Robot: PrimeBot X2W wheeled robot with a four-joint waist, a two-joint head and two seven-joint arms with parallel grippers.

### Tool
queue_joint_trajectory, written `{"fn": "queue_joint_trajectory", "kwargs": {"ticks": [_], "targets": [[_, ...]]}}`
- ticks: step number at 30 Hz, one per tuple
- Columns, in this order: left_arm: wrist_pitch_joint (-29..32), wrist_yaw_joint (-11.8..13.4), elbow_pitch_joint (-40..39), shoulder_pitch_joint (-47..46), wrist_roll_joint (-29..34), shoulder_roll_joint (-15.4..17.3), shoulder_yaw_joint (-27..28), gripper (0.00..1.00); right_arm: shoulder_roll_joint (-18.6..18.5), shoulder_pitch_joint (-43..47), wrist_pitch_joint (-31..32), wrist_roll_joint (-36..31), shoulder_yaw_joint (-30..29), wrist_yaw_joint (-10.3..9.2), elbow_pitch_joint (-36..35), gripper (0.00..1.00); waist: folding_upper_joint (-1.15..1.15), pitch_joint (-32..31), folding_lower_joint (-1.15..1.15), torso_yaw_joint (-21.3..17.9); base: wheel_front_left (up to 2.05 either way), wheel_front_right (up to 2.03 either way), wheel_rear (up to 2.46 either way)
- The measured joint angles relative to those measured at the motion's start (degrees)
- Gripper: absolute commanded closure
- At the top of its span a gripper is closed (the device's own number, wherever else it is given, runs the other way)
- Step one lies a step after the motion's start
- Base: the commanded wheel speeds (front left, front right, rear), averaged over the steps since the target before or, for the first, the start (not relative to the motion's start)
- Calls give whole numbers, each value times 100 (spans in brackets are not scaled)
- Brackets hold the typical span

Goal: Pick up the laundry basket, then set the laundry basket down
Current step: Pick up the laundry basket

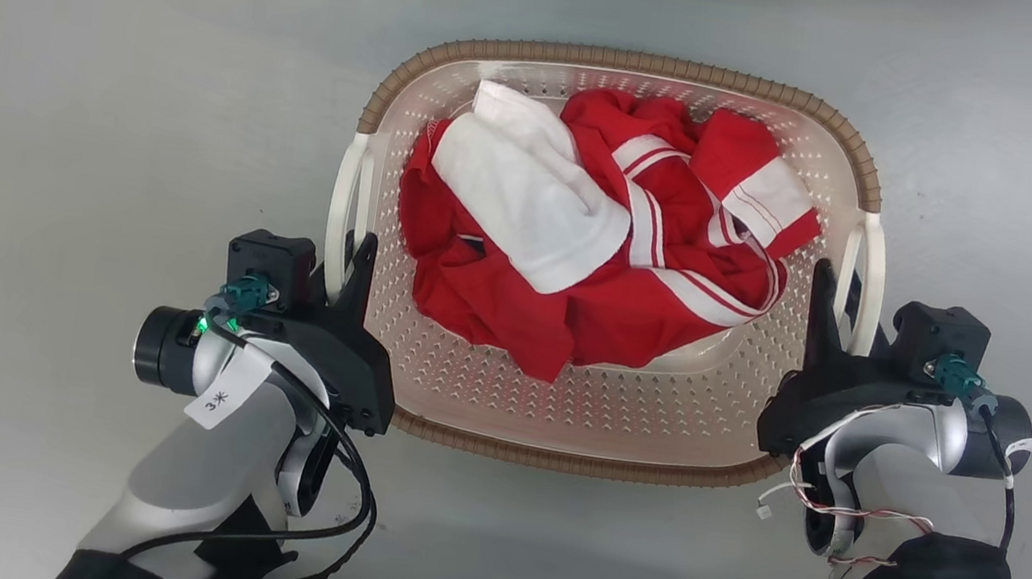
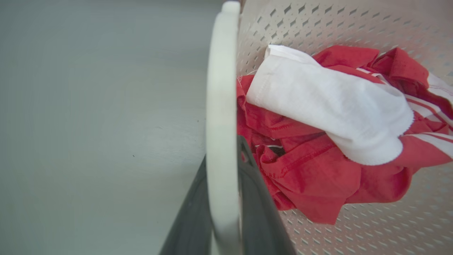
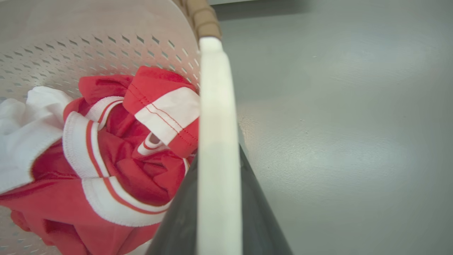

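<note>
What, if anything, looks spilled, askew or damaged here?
Nothing stands out. The clothes lie inside the laundry basket, its rim looks intact, and the left end effector and right end effector each clasp a side handle.

Clothes point(image 1: 580, 268) hide most of the basket point(image 1: 580, 410) floor, and in the wrist views its handles point(image 2: 221, 88) cover the gap inside the left tool point(image 2: 223, 152) and right tool point(image 3: 218, 157).

head: looking steeply down from above both arms' fingers point(image 1: 362, 273) onto laundry basket point(image 1: 580, 410) | left, right wrists: each facing along own fingers, hugging a handle point(image 2: 221, 106) between them | all sharing red clothes point(image 1: 495, 297)
</note>
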Motion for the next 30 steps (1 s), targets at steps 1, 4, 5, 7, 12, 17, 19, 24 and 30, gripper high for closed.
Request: {"fn": "queue_joint_trajectory", "kwargs": {"ticks": [1, 4, 5, 7, 12, 17, 19, 24, 30], "targets": [[0, 0, 12, 1, -21, 0, -18, 100, 0, 1, 1, 46, 29, -1, 29, 100, 0, -35, 0, 3, 0, 0, 0], [0, 2, 44, 20, -116, 2, -68, 100, -3, 4, 1, 142, 124, -45, 77, 100, 0, -155, 0, 7, 0, 0, 0], [0, 3, 56, 24, -199, 4, -86, 100, -4, 5, 1, 182, 160, -47, 90, 100, 0, -199, 0, 6, 0, 0, 0], [0, 40, 75, 35, -279, 9, -121, 100, -5, 6, 1, 258, 246, -53, 114, 100, 0, -294, 0, 4, 0, 0, 0], [-1, 65, 145, 152, -377, 20, -263, 100, -23, 20, 1, 516, 490, -101, 225, 100, 0, -564, 0, -13, 0, 0, 0], [-1, 94, 237, 262, -543, 22, -364, 100, -25, 41, 1, 759, 751, -144, 334, 100, 0, -878, 0, -38, 0, 0, 0], [-1, 96, 298, 295, -619, 23, -415, 100, -25, 86, 1, 836, 857, -145, 417, 100, 0, -1014, 0, -48, 0, 0, 0], [7, 94, 432, 611, -740, 19, -516, 100, -14, 370, 12, 1058, 1200, -153, 599, 100, 0, -1380, 0, -72, 0, 0, 0], [190, 87, 599, 886, -969, 19, -683, 100, -8, 727, 204, 1411, 1613, -199, 672, 100, 0, -1860, 0, -103, 0, 0, 0]]}}
